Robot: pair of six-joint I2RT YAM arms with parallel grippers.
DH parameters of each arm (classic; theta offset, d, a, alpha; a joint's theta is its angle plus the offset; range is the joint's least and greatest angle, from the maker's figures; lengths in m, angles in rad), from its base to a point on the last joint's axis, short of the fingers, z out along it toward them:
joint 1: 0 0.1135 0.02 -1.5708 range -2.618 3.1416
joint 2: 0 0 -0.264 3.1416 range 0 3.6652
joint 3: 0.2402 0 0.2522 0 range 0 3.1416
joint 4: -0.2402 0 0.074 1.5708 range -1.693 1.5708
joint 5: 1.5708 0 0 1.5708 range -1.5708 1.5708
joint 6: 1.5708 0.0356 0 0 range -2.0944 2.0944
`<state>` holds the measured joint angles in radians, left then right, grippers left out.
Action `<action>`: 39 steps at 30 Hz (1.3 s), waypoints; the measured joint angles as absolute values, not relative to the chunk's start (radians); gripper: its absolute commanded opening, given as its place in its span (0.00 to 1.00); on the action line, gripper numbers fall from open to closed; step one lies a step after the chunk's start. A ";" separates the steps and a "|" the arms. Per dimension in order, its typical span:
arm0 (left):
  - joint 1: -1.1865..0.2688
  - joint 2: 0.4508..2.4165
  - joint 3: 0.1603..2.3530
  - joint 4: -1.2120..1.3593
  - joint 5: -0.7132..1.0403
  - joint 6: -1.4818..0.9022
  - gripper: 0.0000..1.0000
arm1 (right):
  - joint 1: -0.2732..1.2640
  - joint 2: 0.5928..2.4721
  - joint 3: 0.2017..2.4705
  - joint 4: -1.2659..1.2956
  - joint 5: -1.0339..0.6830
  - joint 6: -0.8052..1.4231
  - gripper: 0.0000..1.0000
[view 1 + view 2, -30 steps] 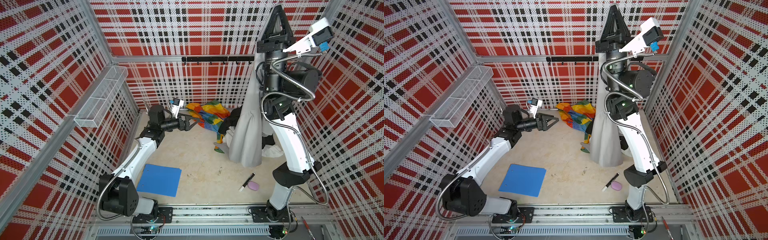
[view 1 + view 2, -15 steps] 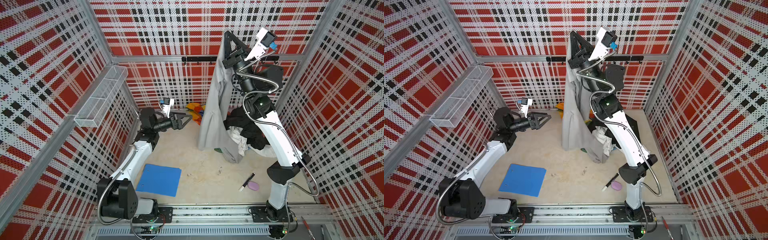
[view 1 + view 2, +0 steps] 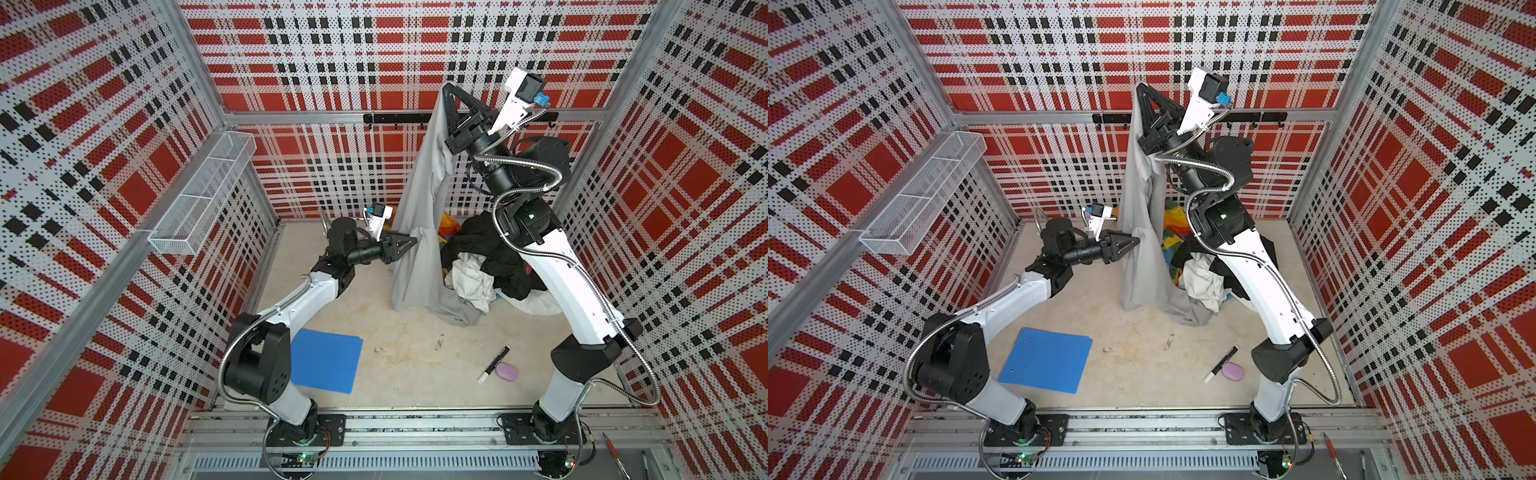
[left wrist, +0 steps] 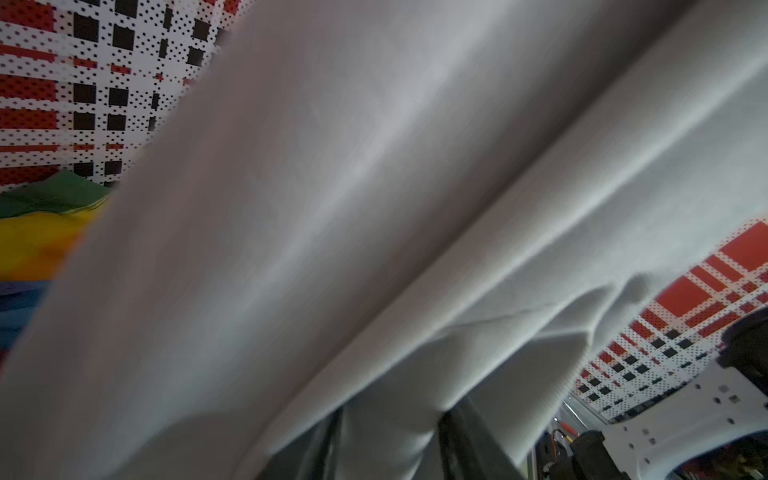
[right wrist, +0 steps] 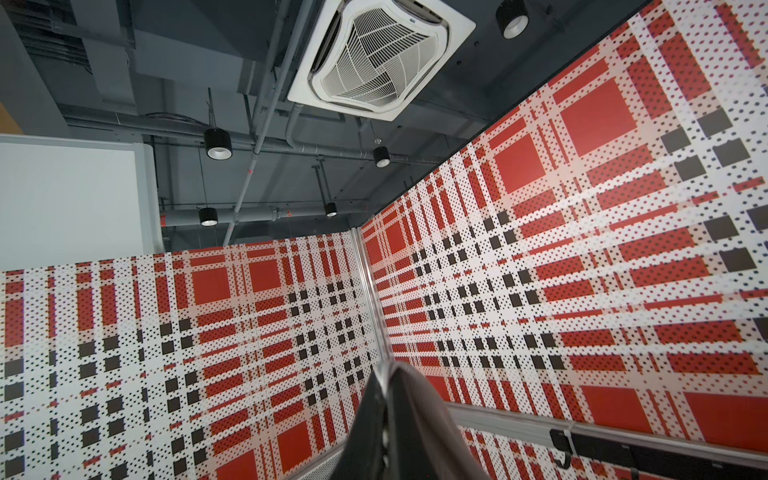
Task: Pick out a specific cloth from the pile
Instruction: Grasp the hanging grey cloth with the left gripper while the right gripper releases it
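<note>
Right hand point(image 3: 446, 86) pinching grey cloth point(image 3: 415, 208) aloft, left hand point(image 3: 414, 240) tips lost in its folds, grip unclear

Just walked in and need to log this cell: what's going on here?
The right gripper is clamped on the top of the grey cloth and holds it high, so it hangs like a curtain beside the pile of black, white and rainbow fabrics. The cloth's lower end rests on the floor against the pile. The left gripper pinches a fold at its edge, about halfway up.
</note>
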<state>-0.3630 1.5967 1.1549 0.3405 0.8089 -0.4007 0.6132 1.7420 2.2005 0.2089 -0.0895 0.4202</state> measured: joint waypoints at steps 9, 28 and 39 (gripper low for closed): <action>-0.400 1.597 1.166 0.326 0.772 -0.373 0.00 | 0.613 1.653 2.082 0.202 -0.074 0.405 0.06; -0.248 1.396 1.174 0.212 0.608 -0.310 0.00 | 0.611 1.216 1.338 0.026 0.135 0.313 0.93; -0.141 1.384 1.517 0.150 0.451 -0.301 0.00 | 0.611 0.968 1.066 -0.096 0.152 0.307 1.00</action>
